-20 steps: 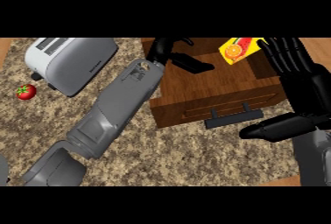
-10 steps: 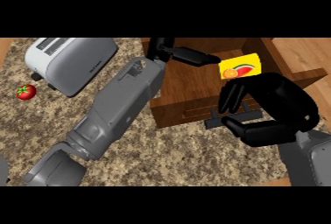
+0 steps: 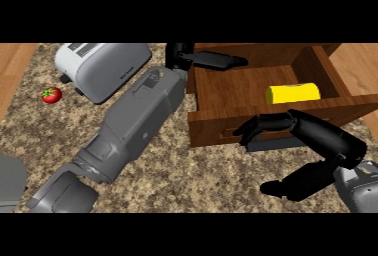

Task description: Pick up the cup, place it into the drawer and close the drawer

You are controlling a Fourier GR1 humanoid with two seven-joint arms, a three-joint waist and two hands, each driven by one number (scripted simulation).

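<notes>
the yellow cup [image 3: 294, 93] already lies inside the open drawer [image 3: 221, 127], so only closing is left, my right hand [image 3: 310, 135] curled empty at its front, my left hand [image 3: 210, 60] idle above its left side.

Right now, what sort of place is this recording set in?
Most likely a kitchen counter: a speckled stone top with a toaster, a tomato and an open wooden drawer holding a yellow cup.

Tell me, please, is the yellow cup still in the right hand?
No, the yellow cup lies inside the open drawer, apart from the right hand.
</notes>
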